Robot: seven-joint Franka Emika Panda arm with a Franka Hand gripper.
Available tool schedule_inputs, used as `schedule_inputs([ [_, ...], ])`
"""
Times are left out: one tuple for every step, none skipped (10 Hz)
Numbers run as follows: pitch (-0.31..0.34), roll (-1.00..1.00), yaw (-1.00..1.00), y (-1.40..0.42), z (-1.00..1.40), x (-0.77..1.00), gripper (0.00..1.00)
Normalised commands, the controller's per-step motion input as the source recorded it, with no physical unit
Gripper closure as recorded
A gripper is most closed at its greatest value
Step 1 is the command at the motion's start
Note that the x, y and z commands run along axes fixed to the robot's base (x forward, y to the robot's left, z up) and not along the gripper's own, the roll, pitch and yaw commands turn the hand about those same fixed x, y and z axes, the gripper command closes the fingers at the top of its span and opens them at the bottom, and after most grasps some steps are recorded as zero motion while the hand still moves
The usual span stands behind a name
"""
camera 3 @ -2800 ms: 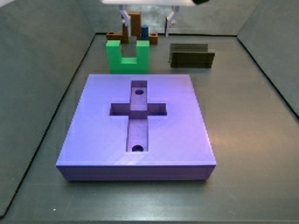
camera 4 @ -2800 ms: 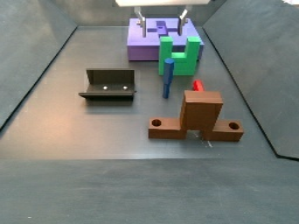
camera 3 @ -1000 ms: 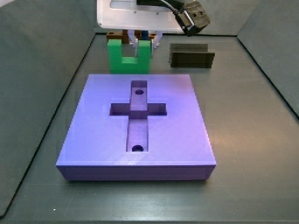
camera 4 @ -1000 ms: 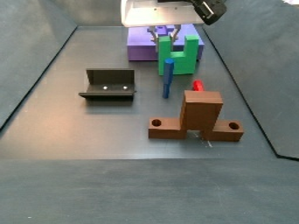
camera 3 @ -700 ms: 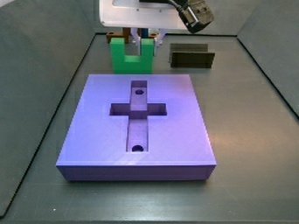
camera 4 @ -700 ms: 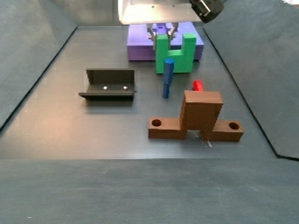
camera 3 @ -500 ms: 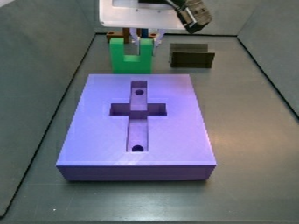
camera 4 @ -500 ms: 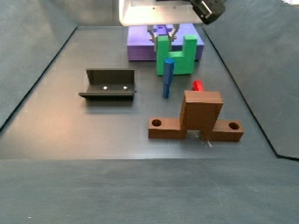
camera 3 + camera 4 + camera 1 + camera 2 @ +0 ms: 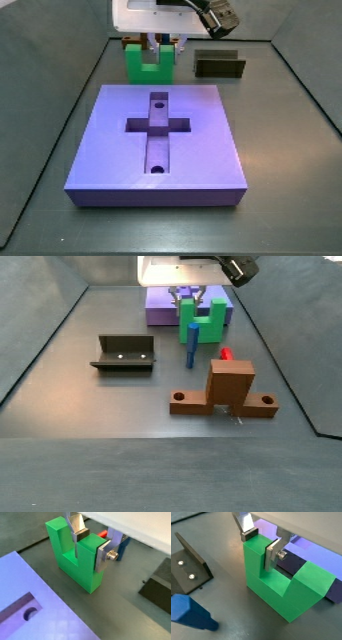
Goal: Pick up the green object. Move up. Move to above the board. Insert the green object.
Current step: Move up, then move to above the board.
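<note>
My gripper [image 9: 90, 543] has dropped onto the green object [image 9: 75, 557], fingers astride one prong, clenched now; board [image 9: 160, 140] at 6 o'clock.

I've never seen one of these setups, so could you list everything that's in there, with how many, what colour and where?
green object: one, bright green, on the floor just beside the board.
board: one, purple, flat on the floor, cross recess and two holes on top.
dark block: one, olive, near the back wall in a side view.
brown piece: one, brown, on the floor.
blue peg: one, upright by the green object.
red piece: one, small, behind the brown piece.
hand: one, silver fingers astride one prong of the green object.
</note>
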Motion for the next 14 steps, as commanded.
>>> schedule_inputs([
  [0.069,0.00,-0.01,-0.04,0.82,-0.07,1.00],
  [0.090,-0.01,0.00,-0.03,0.54,-0.10,1.00],
  [0.048,-0.02,0.00,-0.02,0.25,-0.04,1.00],
  [0.000,0.00,0.00,0.00,1.40,0.00,1.00],
  [0.011,0.01,-0.01,0.00,1.40,0.00,1.00],
  [0.012,-0.01,0.00,0.00,1.40,-0.04,1.00],
  [0.008,-0.03,-0.01,0.00,1.40,0.01,1.00],
  [0.064,-0.03,-0.01,0.00,1.40,0.06,1.00],
  [0.087,-0.03,0.00,0.00,0.61,0.03,1.00],
  [0.063,-0.03,-0.01,0.00,0.23,0.03,1.00],
  [0.173,0.05,-0.18,-1.40,0.35,0.05,1.00],
  [0.184,0.07,-0.17,-1.40,0.34,0.04,1.00],
  [0.174,0.10,-0.07,-1.40,0.35,0.06,1.00],
  [0.161,0.05,-0.04,-1.40,0.35,0.11,1.00],
])
